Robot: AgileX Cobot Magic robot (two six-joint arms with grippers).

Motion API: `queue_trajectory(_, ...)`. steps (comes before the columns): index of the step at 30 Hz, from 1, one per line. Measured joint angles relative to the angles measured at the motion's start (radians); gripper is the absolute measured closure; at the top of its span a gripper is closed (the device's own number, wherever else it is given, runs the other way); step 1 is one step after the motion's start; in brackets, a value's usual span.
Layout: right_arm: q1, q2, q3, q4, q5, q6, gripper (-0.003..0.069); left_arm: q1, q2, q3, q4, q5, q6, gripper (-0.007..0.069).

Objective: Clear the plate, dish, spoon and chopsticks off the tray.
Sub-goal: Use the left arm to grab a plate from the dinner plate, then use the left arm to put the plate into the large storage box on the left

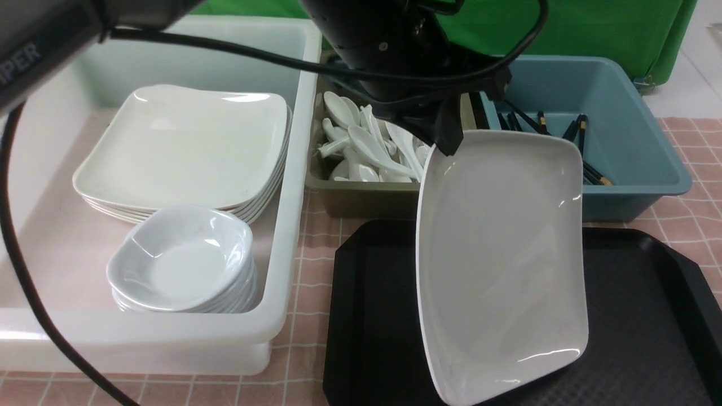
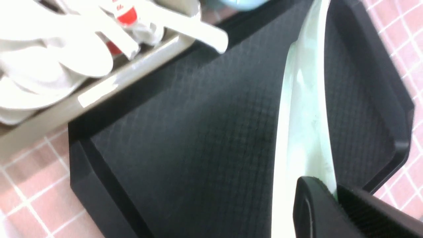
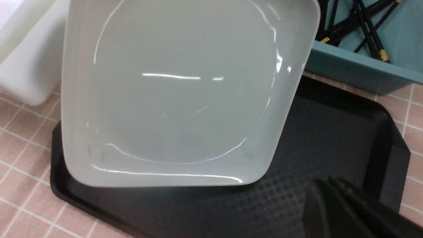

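Large glossy white squarish plate (image 1: 499, 254) hangs steeply tilted over black rectangular plastic tray (image 1: 648, 316). Its low corner is down near the tray's front edge; contact with the tray can't be judged. The tray sits on pink checked tablecloth (image 1: 316, 254).

Containers:
- White plastic tub (image 1: 293, 186), left of the tray, holds a stack of large white plates (image 1: 186, 146) at the back. A stack of small white squarish dishes (image 1: 180, 259) sits in front.
- Olive bin (image 1: 361, 200), behind the tray, holds a pile of white ceramic soup spoons (image 1: 366, 146). The left wrist view shows red print among them, too blurred to say on which.
- Blue bin (image 1: 637, 192), back right, holds black chopsticks with gold bands (image 1: 575, 129).

Left gripper (image 2: 332, 193) is clamped on the plate's far upper rim, with the plate edge pinched between its fingers. Right gripper (image 3: 327, 183) has its jaws closed together, holding nothing, above the tray beside the plate.
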Motion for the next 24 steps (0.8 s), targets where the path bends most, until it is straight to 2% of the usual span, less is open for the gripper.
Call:
queue_trajectory(8, 0.0, 0.0, 0.0, 0.0, -0.001, 0.0, 0.0629, 0.001, 0.0, -0.085, -0.003, 0.006, 0.0, 0.0605)
queue_trajectory(13, 0.0, 0.006, -0.035, 0.01, -0.004, -0.01, 0.0629, 0.046, -0.001, -0.156, -0.012, 0.009, 0.0, 0.0605)
queue_trajectory(18, 0.003, 0.084, -0.148, 0.156, 0.015, -0.131, 0.0629, 0.188, -0.037, -0.181, -0.047, 0.009, 0.002, 0.0605)
queue_trajectory(19, 0.004, 0.089, -0.148, 0.162, 0.016, -0.135, 0.0629, 0.188, -0.039, -0.181, -0.048, 0.009, 0.002, 0.0605)
queue_trajectory(23, 0.065, 0.205, -0.25, 0.254, 0.02, -0.2, 0.0629, 0.369, -0.098, -0.181, -0.071, 0.009, 0.014, 0.0605)
queue_trajectory(24, 0.074, 0.216, -0.26, 0.257, 0.02, -0.204, 0.0629, 0.388, -0.105, -0.181, -0.075, 0.009, 0.017, 0.0605)
